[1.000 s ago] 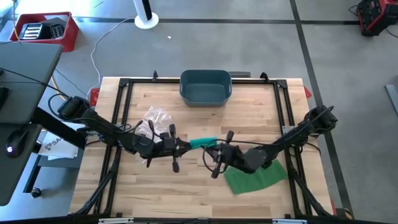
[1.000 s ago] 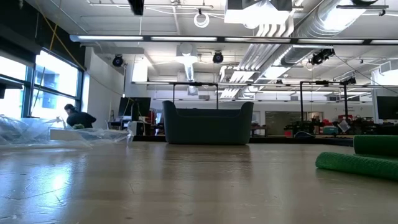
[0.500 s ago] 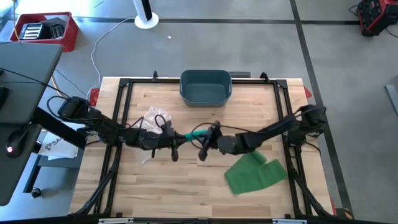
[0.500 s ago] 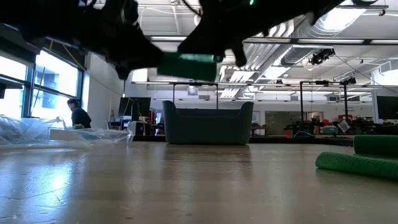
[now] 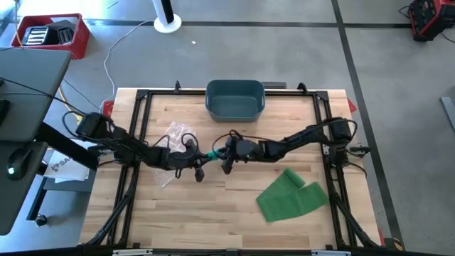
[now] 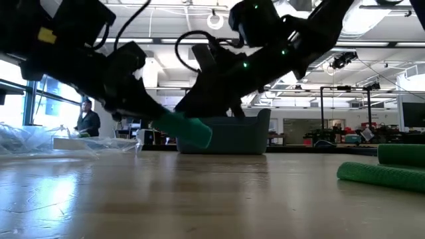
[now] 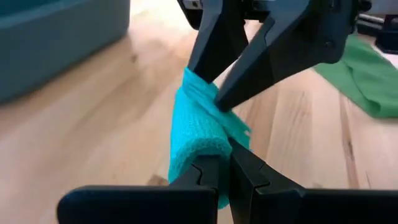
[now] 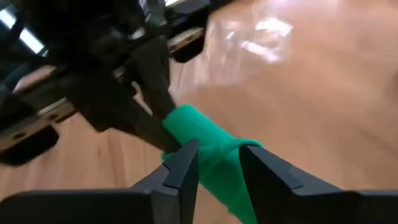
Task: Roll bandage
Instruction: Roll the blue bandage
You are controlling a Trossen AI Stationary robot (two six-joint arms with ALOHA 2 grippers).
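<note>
Both arms have slid toward the bin (image 5: 235, 99) since the earlier frame, and the right gripper (image 5: 223, 153) has loosened — its fingers (image 8: 184, 163) now stand spread around one end of the bandage (image 5: 212, 154). The left gripper (image 5: 201, 159) is pinched tight on the other end, holding the teal roll between the two grippers, above the table (image 5: 213, 213). In front of the right arm lies a green cloth (image 5: 291, 198); beside the left arm, crumpled plastic wrap (image 5: 176, 133). Low down, dark arms cover a corner of the bin; of the roll, only the tip (image 6: 189, 131) shows.
</note>
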